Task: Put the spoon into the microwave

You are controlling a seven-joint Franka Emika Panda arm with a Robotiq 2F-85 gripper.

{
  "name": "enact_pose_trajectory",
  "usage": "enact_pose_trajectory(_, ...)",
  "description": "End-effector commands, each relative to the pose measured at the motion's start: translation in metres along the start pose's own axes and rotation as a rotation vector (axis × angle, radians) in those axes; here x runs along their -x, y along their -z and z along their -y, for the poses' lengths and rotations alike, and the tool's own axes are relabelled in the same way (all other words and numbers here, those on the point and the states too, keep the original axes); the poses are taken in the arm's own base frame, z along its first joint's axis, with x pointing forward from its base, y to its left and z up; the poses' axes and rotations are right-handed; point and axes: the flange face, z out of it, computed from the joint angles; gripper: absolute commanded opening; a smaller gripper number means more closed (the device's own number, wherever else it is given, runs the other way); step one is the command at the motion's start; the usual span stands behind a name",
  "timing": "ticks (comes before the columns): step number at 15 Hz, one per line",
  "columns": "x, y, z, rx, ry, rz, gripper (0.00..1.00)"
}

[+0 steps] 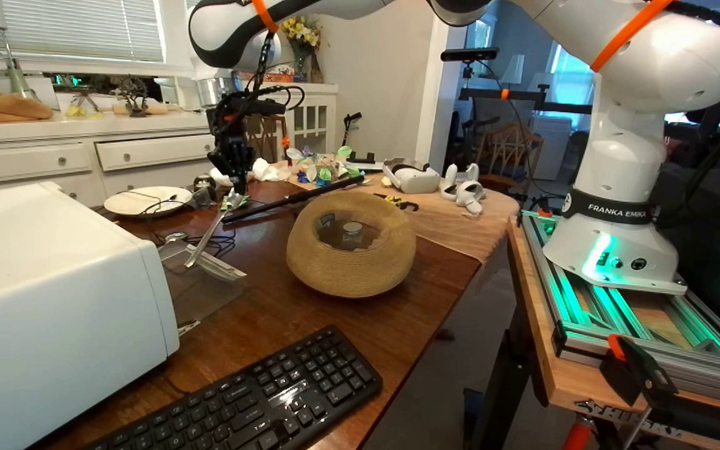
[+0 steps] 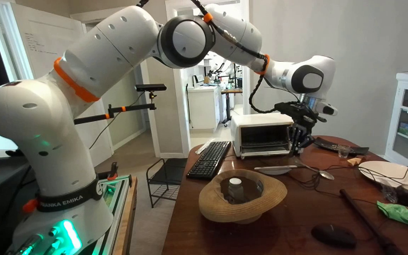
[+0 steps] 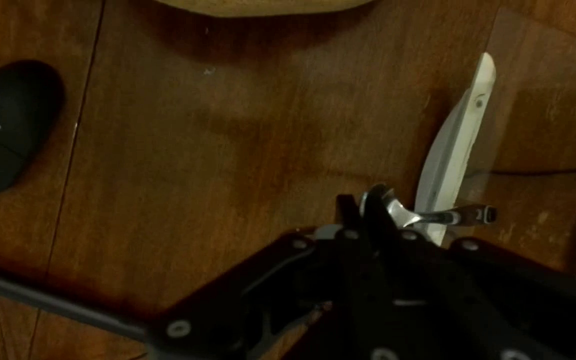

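The white boxy microwave [image 1: 60, 294] stands on the brown table. In an exterior view its front [image 2: 237, 140] is open, with a rack inside. Its glass door lies folded down, with a pale handle bar [image 2: 275, 167], also in the wrist view [image 3: 463, 140]. My gripper [image 1: 238, 187] is shut on the bowl end of a metal spoon [image 1: 207, 237]. In the wrist view the bowl sits at the fingertips [image 3: 363, 202], and the spoon handle [image 3: 435, 217] points across the door bar. A separate spoon [image 2: 326, 175] lies on the table by the door; my gripper [image 2: 293, 150] is above and behind it.
A straw hat [image 1: 350, 269] holding a lidded jar [image 2: 236, 187] stands before the door. A black keyboard [image 1: 272, 394] is beside the microwave. A white plate [image 2: 395, 173], cables, a long black rod [image 2: 363, 212] and a mouse [image 2: 333, 235] lie on the other side.
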Motion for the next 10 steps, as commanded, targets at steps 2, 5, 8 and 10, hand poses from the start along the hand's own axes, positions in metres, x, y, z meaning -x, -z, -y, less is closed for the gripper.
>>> enact_pose_trajectory(2,-0.004,-0.01,-0.015,-0.057,-0.034,0.046,0.02)
enact_pose_trajectory(5,-0.004,0.0,-0.034,-0.17,-0.038,0.008,0.02)
enact_pose_trajectory(8,-0.006,-0.004,-0.056,-0.329,-0.013,-0.025,0.02)
enact_pose_trajectory(10,-0.006,-0.007,-0.07,-0.416,0.026,-0.06,0.02)
